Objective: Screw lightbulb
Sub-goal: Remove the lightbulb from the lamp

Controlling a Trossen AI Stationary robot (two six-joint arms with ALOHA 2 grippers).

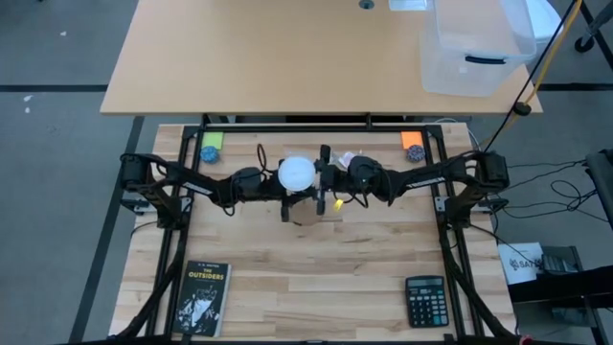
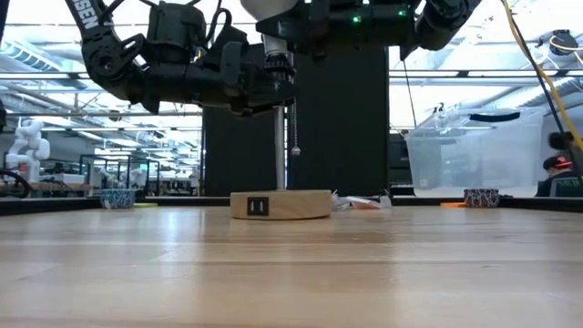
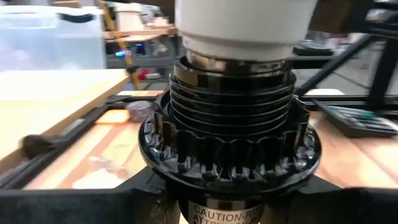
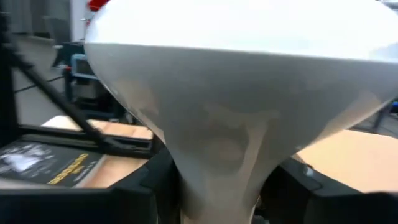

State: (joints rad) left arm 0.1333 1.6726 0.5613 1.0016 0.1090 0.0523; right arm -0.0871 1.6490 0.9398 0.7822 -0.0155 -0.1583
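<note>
**Inspector:** Start with the largest item.

**Assistant:** The wooden table (image 1: 316, 268) carries a lamp stand with a round wooden base (image 2: 280, 204) near the middle, a thin post rising from it and a pull chain (image 2: 293, 137) hanging beside the post. A book (image 1: 200, 299) lies at the near left corner and a calculator (image 1: 425, 301) at the near right.

**Inspector:** Arms?

**Assistant:** Both reach in to the centre. The left end effector (image 1: 278, 187) sits at the black socket (image 3: 230, 155), fingers clamped on it. The right end effector (image 1: 324, 177) is at the lightbulb's (image 1: 297, 173) side, its fingers flanking the bulb's narrow neck; whether they press it I cannot tell.

**Inspector:** Bulb position?

**Assistant:** Upright above the stand, globe uppermost. Its metal thread sits partly in the socket, only a narrow band exposed above the rim.
</note>
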